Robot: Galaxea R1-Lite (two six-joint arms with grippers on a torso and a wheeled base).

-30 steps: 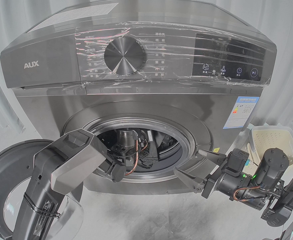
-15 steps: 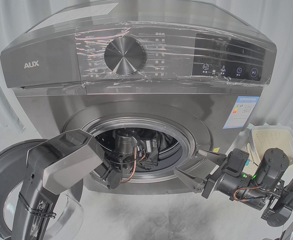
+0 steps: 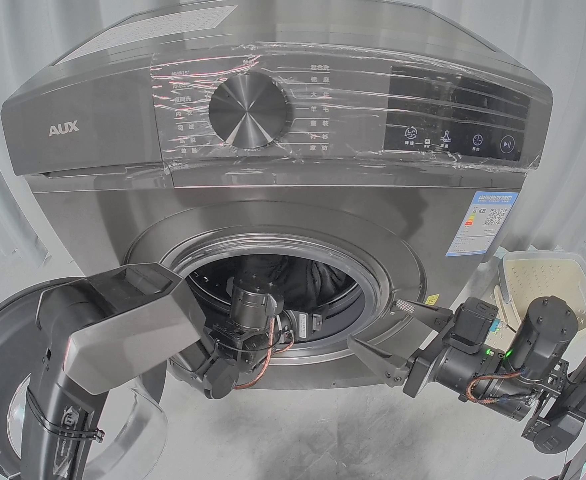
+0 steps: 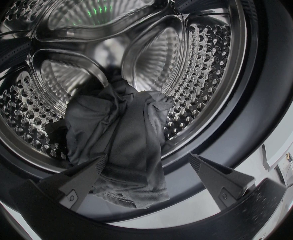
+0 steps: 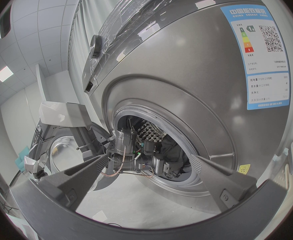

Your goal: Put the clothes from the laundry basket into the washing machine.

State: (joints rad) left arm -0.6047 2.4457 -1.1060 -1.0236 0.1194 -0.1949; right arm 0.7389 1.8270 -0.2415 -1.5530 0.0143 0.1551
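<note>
A dark grey garment (image 4: 119,127) lies crumpled in the steel drum (image 4: 199,57) of the washing machine (image 3: 273,201), its lower edge draped over the black door seal. My left gripper (image 4: 147,156) is open at the drum mouth, just in front of the garment, with nothing gripped. In the head view the same garment (image 3: 299,278) shows dark inside the round opening, behind my left wrist. My right gripper (image 3: 376,328) hangs open and empty in front of the machine, low and right of the opening. The white laundry basket (image 3: 549,278) stands at the far right.
The machine's round door (image 3: 6,341) is swung open to the left, behind my left arm. White curtains surround the machine. Pale floor (image 3: 319,428) lies in front of it, between the two arms.
My left arm has drawn back and down out of the drum opening. The dark garment that hung at its gripper now lies in the drum. The right arm has kept still.
</note>
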